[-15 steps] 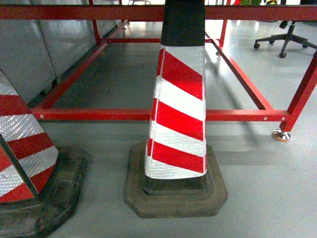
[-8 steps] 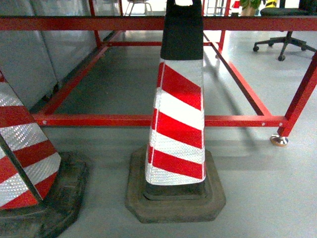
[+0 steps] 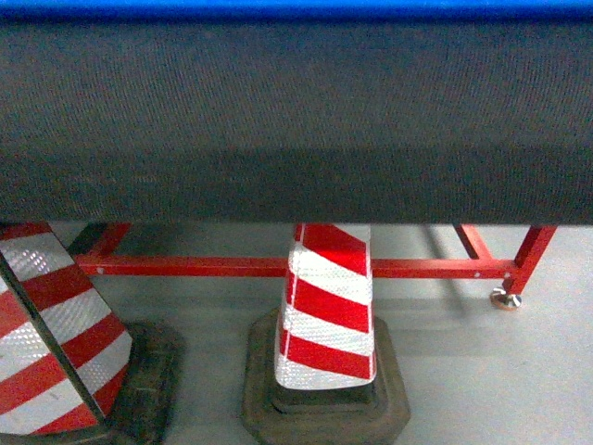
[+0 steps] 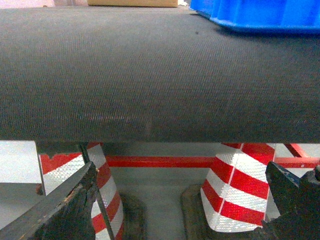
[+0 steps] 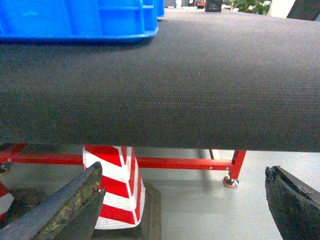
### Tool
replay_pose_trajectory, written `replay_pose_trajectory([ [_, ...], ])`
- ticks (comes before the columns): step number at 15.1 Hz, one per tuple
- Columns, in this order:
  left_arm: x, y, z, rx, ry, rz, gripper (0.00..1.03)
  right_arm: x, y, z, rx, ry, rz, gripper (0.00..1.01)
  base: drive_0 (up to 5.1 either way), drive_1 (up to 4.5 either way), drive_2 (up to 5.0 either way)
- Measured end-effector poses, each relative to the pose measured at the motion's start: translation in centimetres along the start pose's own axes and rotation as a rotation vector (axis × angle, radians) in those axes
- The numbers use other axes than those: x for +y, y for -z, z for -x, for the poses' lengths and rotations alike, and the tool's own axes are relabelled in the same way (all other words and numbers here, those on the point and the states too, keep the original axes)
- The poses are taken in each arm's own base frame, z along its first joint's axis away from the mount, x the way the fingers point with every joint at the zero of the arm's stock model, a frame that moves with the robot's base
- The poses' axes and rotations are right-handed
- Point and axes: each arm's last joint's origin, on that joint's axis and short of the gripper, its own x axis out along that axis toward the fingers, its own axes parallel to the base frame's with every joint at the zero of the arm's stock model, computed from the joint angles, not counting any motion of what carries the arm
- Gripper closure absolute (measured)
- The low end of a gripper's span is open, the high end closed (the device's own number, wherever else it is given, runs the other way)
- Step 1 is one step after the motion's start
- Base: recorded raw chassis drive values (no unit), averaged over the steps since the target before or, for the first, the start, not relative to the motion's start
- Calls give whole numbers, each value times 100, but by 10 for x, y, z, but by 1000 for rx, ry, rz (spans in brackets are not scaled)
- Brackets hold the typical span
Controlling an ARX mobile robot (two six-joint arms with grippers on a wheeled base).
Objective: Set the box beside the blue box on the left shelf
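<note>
Left claw (image 4: 177,200): jaws spread wide, nothing between them; two dark worn fingers (image 4: 65,207) show at the lower corners of the left wrist view; it sits below and in front of the rounded front edge of a dark woven table (image 4: 150,75). Right claw (image 5: 182,200): jaws likewise spread wide and empty; fingers (image 5: 70,205) dark and scuffed; same low station under the table's edge.

Box (image 5: 80,20): bright blue plastic, ribbed wall, resting on the table top; above and ahead of both claws; up and to the right of the left claw (image 4: 260,15), up and to the left of the right claw; in the head view only a blue strip (image 3: 296,7) along the top.

Beyond the claws, below the table: red-and-white striped cone (image 3: 324,315) on a dark base; second cone (image 3: 46,343) to its left; red metal frame (image 3: 204,266) behind them; grey floor (image 3: 491,380).
</note>
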Motion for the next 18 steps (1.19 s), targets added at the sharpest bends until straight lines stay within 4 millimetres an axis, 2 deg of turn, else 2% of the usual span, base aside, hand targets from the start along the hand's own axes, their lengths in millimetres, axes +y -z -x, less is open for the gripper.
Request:
replay_pose_trajectory([
  [18, 0, 0, 0, -3, 0, 0, 5, 0, 0, 0, -2, 1, 0, 3, 0, 0, 0],
])
